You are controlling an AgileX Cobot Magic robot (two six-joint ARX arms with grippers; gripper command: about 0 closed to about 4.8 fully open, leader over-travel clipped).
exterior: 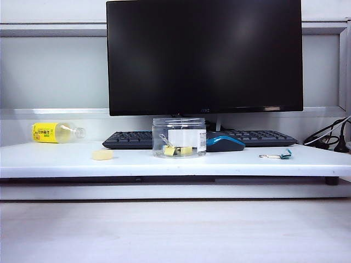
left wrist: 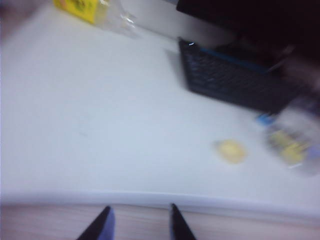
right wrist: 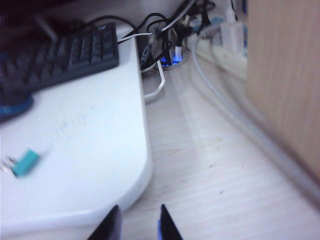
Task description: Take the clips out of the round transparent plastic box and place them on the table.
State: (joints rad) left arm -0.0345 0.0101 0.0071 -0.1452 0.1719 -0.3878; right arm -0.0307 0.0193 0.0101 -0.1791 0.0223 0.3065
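Observation:
The round transparent plastic box (exterior: pixel 179 137) stands on the white table (exterior: pixel 66 160) in front of the monitor, with small yellow clips (exterior: pixel 176 150) lying at its bottom. In the blurred left wrist view the box (left wrist: pixel 296 135) shows as a smear beside the keyboard. My left gripper (left wrist: pixel 140 209) hangs open over the wooden surface just short of the table's front edge, nothing between its fingers. My right gripper (right wrist: pixel 139 209) is open and empty too, off the table's rounded right corner (right wrist: pixel 142 170). Neither gripper shows in the exterior view.
A yellow-labelled bottle (exterior: pixel 56 132) lies at the back left, a pale yellow disc (exterior: pixel 102 155) near the front. A teal clip with long handles (exterior: pixel 277 156) lies to the right. Keyboard (exterior: pixel 131 139), blue mouse (exterior: pixel 224 143), monitor (exterior: pixel 204 55) behind; cables (right wrist: pixel 165 35) at the right.

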